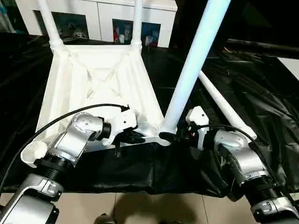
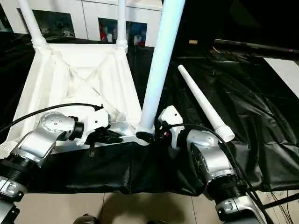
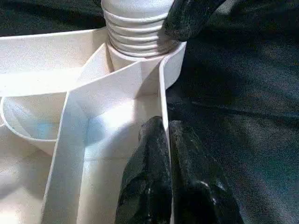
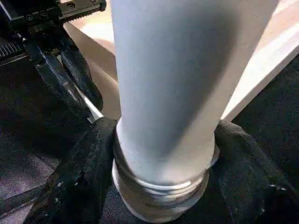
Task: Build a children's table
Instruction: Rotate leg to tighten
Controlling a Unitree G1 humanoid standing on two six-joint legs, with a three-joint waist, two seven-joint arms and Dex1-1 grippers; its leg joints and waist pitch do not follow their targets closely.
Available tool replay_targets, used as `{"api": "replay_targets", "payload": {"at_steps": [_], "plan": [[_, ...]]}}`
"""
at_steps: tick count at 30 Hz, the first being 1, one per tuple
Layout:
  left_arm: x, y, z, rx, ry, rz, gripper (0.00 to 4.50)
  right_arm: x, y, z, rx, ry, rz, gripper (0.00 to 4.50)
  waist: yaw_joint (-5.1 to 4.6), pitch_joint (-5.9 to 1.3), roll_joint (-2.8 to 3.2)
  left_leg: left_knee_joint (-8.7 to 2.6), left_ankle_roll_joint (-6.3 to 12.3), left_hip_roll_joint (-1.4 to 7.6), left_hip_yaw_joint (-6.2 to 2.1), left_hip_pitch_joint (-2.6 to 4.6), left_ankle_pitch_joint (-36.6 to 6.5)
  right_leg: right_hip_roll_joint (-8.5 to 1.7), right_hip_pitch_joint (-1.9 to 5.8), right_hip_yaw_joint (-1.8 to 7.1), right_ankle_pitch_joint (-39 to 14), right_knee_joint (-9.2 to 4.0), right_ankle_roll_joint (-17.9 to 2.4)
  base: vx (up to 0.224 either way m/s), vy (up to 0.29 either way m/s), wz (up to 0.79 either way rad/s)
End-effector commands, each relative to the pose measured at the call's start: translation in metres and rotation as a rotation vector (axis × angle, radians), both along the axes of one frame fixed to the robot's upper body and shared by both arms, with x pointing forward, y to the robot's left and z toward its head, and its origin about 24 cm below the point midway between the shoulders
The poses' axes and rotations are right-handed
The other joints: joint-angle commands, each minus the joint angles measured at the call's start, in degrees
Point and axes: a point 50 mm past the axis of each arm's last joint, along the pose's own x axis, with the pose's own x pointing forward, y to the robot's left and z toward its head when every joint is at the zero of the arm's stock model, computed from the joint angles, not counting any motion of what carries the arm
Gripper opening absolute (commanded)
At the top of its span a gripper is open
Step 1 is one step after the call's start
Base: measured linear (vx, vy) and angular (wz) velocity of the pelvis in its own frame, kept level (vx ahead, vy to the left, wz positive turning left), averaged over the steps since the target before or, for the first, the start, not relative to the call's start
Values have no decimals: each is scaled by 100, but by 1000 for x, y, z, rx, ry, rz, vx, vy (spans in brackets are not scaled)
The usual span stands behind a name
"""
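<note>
Left gripper pinches ribbed white tabletop rim; right gripper clasps smooth tapered leg at threaded base; leg top cropped.

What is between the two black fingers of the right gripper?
The threaded base of the upright leg stands between the right gripper fingers, seen in the right wrist view.

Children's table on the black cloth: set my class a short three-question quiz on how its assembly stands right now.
1. True or false: the tabletop lies upside down.
2. How many legs stand in corner sockets?
3. The right gripper closes around: A the near leg's base, B the loose leg, C a cable.

Key: 1 true. 2 three: two far, one near. 3 A; meanwhile the left gripper pinches the tabletop's rim.
</note>
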Motion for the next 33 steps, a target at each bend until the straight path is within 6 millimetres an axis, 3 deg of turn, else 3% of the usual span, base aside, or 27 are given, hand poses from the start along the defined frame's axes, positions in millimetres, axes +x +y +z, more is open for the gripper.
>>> {"api": "replay_targets", "payload": {"at_steps": [1, 8, 11, 14, 15, 17, 20, 21, 23, 29, 30, 33], "plan": [[-1, -13, 9, -74, -29, -74, 0, 0, -3, -4, -10, 16, -9, 272, -11, -428, 57, -311, 381, 129, 11, 21, -671, -377, 395, 338, -512, -328, -1157, 0, 0, 0], [-1, -13, 8, -76, -26, -72, 0, 1, -3, -6, 11, 23, -27, 269, -13, -425, 51, -309, 383, 128, 11, 21, -680, -380, 400, 339, -542, -327, -1159, 0, 0, 0], [1, -14, 5, -86, -29, -31, 0, 3, -4, -10, 48, 45, -115, 269, -28, -419, 51, -313, 368, 124, 8, 12, -696, -379, 395, 338, -580, -331, -1162, 0, 0, 0], [9, -18, -2, -70, -39, 83, 0, 11, -4, -21, 49, 79, -287, 269, -46, -384, 52, -340, 215, 126, 4, 34, -982, -396, 368, 334, -1230, -410, -1021, 0, 0, 0], [13, -25, -7, -73, -31, 152, 0, 14, -3, -29, 46, 100, -390, 269, -59, -368, 39, -355, 110, 125, 0, 54, -1165, -411, 359, 339, -1713, -461, -880, 0, 0, 0], [14, -27, -9, -72, -26, 176, 0, 16, -3, -31, 44, 105, -426, 268, -64, -361, 50, -360, 66, 125, -11, 77, -1311, -420, 340, 335, -2034, -497, -810, 0, 0, 0], [19, -42, -19, -41, -27, 299, 0, 27, 3, -39, 31, 145, -644, 268, -115, -374, 65, -370, 22, 125, -23, 66, -1261, -407, 341, 336, -1959, -495, -781, 0, 0, 0], [20, -43, -19, -40, -27, 304, 0, 28, 3, -40, 30, 146, -652, 268, -122, -385, 89, -365, -3, 126, -22, 72, -1258, -409, 337, 339, -1907, -480, -805, 0, 0, 0], [25, -54, -24, -39, -23, 412, 0, 34, 15, -41, 37, 174, -746, 268, -155, -397, 79, -355, 0, 116, -19, 57, -1221, -400, 351, 340, -1770, -468, -813, 0, 0, 0], [29, -65, -26, -37, -20, 489, 0, 37, 44, -34, 53, 145, -673, 268, -146, -427, 47, -331, 240, 86, -3, 26, -978, -380, 375, 343, -1229, -441, -824, 0, 0, 0], [29, -65, -26, -36, -22, 490, 0, 37, 49, -32, 97, 149, -638, 324, -144, -433, 43, -329, 293, 84, 0, 22, -944, -372, 381, 340, -1150, -431, -822, 0, 0, 0], [30, -60, -25, -29, -27, 481, 0, 37, 47, -29, 152, 157, -615, 338, -143, -425, 51, -337, 361, 88, 1, 24, -1024, -379, 377, 332, -1295, -458, -806, 0, 0, 0]]}}
